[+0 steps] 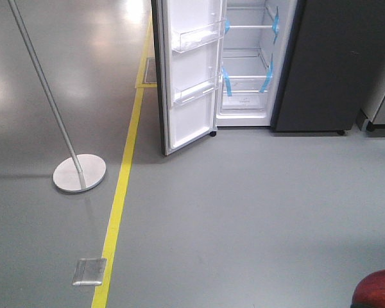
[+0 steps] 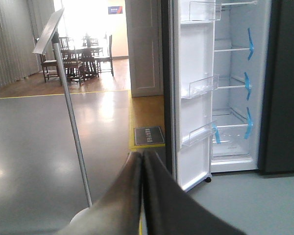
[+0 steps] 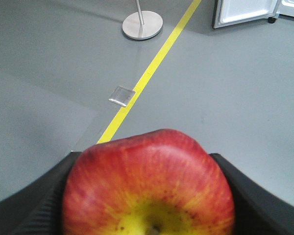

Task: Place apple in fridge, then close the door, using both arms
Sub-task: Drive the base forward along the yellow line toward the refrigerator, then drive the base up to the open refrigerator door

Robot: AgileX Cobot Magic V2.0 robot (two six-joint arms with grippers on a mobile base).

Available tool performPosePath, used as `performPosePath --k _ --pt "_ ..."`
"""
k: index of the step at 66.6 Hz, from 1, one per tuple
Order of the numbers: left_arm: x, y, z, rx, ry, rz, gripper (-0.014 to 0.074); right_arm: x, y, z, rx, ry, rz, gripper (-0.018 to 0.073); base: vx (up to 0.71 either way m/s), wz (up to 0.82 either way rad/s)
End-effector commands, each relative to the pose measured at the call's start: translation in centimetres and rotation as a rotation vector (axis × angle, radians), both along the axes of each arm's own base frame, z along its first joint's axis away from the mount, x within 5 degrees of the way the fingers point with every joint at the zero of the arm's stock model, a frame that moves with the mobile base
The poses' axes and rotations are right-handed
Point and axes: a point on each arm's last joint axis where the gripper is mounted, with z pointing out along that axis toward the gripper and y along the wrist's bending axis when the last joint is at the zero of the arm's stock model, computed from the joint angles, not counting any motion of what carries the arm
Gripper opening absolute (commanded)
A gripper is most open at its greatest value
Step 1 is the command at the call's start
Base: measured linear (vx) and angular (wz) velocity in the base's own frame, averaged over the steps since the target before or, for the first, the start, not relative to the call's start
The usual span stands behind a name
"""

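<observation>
Between the black fingers of the right gripper sits the apple, pressed from both sides, with its yellow stem patch toward the camera. On the left gripper the two jaws lie tight together and nothing is between them. Further out, across the grey floor, the fridge stands well apart from the apple. Its door is swung wide open and the white shelves are showing. A yellow floor line passes beside a round stand base.
</observation>
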Motion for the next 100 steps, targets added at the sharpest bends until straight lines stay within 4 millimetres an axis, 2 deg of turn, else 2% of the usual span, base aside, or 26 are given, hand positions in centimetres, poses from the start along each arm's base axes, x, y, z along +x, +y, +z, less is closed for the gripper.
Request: performPosePath --k 1,100 --pt "-0.28 0.00 1.34 -0.008 -0.107 0.000 -0.0006 0.37 0.07 1.26 0.038 -0.072 -0.020 0.0085 0.23 -0.03" --pt "-0.28 0.00 1.34 -0.008 -0.107 0.000 -0.0006 0.37 0.07 1.26 0.038 -0.072 -0.020 0.0085 0.21 -0.01"
